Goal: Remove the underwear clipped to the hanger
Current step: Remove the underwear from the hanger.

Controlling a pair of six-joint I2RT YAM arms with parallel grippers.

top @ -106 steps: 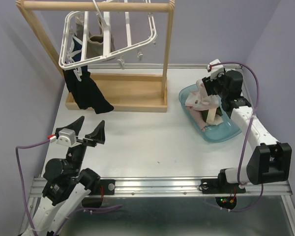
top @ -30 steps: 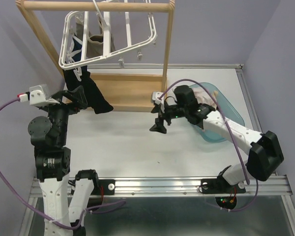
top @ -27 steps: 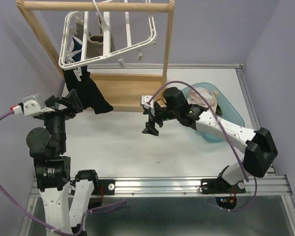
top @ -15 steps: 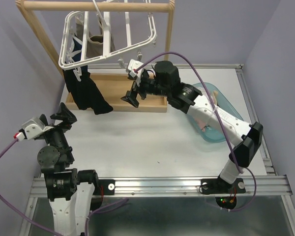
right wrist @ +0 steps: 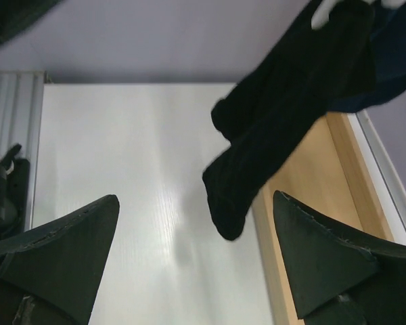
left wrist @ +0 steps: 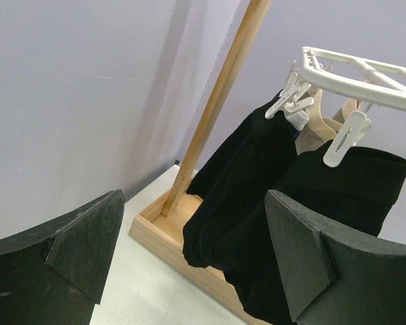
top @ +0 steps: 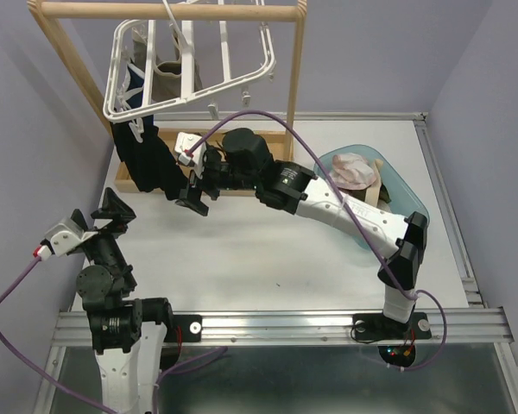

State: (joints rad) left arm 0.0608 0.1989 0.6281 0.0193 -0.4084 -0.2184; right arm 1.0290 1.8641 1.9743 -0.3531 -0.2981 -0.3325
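White table (top: 268,250), black underwear (top: 148,164) hanging vertically

Black underwear (top: 151,164) hangs clipped to white hanger (top: 187,60).

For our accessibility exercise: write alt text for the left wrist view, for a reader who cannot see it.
Black underwear hangs clipped to a white hanger beside a wooden post, framed between the fingers of the open left hand.
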